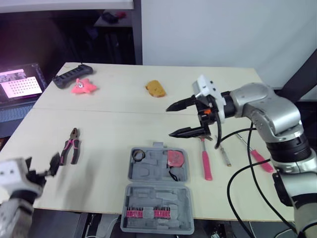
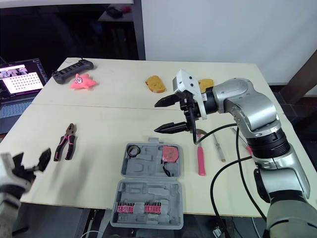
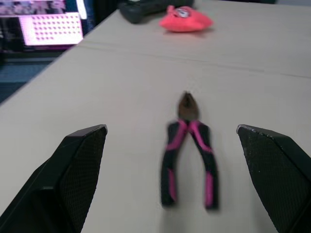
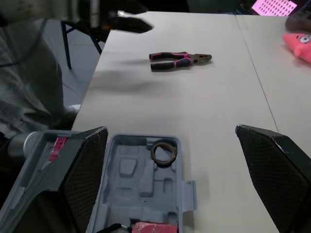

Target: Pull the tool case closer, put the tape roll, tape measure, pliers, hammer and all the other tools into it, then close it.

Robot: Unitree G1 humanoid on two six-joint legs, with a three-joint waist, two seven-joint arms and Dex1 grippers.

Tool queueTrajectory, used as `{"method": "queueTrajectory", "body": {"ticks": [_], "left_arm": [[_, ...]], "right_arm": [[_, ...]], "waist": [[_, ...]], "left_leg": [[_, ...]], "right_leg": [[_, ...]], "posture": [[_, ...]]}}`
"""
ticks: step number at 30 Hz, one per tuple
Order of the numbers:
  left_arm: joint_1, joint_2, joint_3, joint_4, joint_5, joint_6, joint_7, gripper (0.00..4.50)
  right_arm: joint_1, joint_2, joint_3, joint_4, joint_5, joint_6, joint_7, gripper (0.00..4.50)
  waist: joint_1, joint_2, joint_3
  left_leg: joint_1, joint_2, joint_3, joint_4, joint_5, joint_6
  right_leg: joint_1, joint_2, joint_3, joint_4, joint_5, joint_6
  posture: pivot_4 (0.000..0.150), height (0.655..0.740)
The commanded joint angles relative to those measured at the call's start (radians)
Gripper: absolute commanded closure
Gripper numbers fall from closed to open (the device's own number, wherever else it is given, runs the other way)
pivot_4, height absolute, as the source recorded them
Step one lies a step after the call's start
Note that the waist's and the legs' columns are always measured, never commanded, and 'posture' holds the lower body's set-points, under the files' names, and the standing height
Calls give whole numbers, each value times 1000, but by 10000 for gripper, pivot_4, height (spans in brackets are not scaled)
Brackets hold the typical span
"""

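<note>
Grey plastic tool case (image 1: 157, 196) lay open at the near edge of the pale wooden worktop (image 1: 109, 124) in the head view. A brown tape roll (image 1: 138, 155) and a red tape measure (image 1: 175, 158) sat in its far half. Black-and-pink pliers (image 1: 72, 146) lay well to its left, and a pink-handled hammer (image 1: 205, 158) just to its right. Beyond the case the right pincer (image 1: 170, 121) hung open above the worktop. At the near left edge the left pincer (image 1: 42, 166) was open, holding nothing.

Left wrist view: black fingers (image 3: 80, 165) spread wide, with the pliers on the worktop between them, untouched.

Right wrist view: fingers (image 4: 272, 165) apart over the case, with the tape roll seated in a corner recess.
</note>
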Motion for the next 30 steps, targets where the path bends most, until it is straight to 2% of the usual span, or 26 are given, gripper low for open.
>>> {"method": "queueTrajectory", "body": {"ticks": [1,5,11,18,24,26,29,30], "left_arm": [[-137,84,-24,133,16,100,15,0],[-302,163,-75,323,38,155,-30,0],[-442,184,-187,549,101,174,-84,0],[-466,143,-228,613,123,160,-104,0],[-400,113,-210,531,113,205,-79,0],[-396,106,-205,536,112,184,-86,5316],[-412,102,-197,550,109,143,-105,18959],[-418,106,-195,552,111,128,-111,20785]], "right_arm": [[-4,-16,-51,-59,12,19,-38,479],[20,-57,-69,-100,10,40,-54,479],[73,-89,-93,-145,9,44,-93,479],[94,-115,-108,-161,8,47,-106,479],[95,-124,-107,-163,3,39,-123,479],[89,-119,-102,-162,1,39,-130,0],[78,-114,-85,-150,-15,26,-135,0],[74,-113,-79,-146,-22,20,-135,0]], "waist": [[-4,0,0],[-9,0,0],[-9,0,0],[-10,0,0],[-10,0,0],[-8,0,0],[-1,0,0],[0,0,0]], "left_leg": [[0,0,0,0,0,0],[-1,0,-1,-2,0,0],[-7,0,-2,-2,0,0],[-7,0,-4,-2,3,-5],[-7,0,-4,-2,3,-5],[-7,0,-4,-2,3,-5],[-7,0,-4,-1,3,-6],[-7,0,-4,-1,4,-6]], "right_leg": [[0,0,0,0,1,1],[-2,0,-1,0,2,3],[-8,-1,-3,1,2,3],[-8,-1,-5,2,3,2],[-8,-2,-5,2,3,2],[-8,-2,-5,2,3,2],[-8,-2,-5,3,3,2],[-7,-2,-5,3,3,2]], "posture": [[1500,7377],[1500,7377],[1500,7377],[1500,7377],[1500,7377],[1500,7377],[1500,7377],[1500,7377]]}}
